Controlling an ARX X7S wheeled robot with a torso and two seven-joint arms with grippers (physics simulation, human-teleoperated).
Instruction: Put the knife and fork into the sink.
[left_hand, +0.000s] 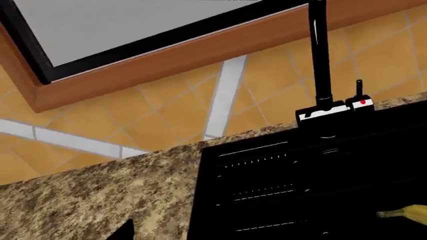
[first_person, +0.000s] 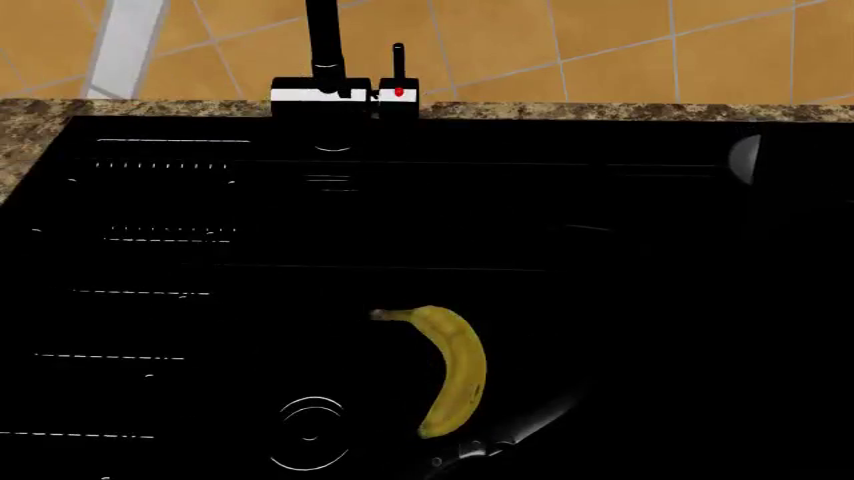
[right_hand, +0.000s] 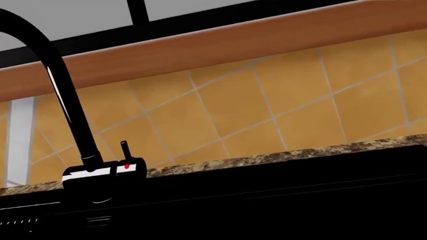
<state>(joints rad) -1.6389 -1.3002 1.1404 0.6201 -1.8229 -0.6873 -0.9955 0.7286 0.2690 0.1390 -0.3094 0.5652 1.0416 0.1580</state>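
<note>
The glossy black sink (first_person: 601, 300) fills most of the head view, with ridged drainboard lines on the left and a round drain (first_person: 310, 432) near the front. A very dark slim shape with small shiny dots, seemingly the knife (first_person: 483, 448), lies in the basin by the banana's near end. The fork is out of view. Neither gripper stands out against the black in the head view. In the left wrist view a single dark tip (left_hand: 123, 231) pokes in over the granite beside the sink (left_hand: 300, 200). The right wrist view shows only the sink's back edge (right_hand: 267, 200), with no fingers.
A yellow banana (first_person: 457, 370) lies in the basin, and its tip (left_hand: 407, 214) shows in the left wrist view. The black tap (first_person: 320, 60) stands at the sink's back edge. Speckled granite counter (left_hand: 100, 200), orange tiled wall and a window frame lie behind. A pale grey patch (first_person: 743, 160) sits far right, unidentified.
</note>
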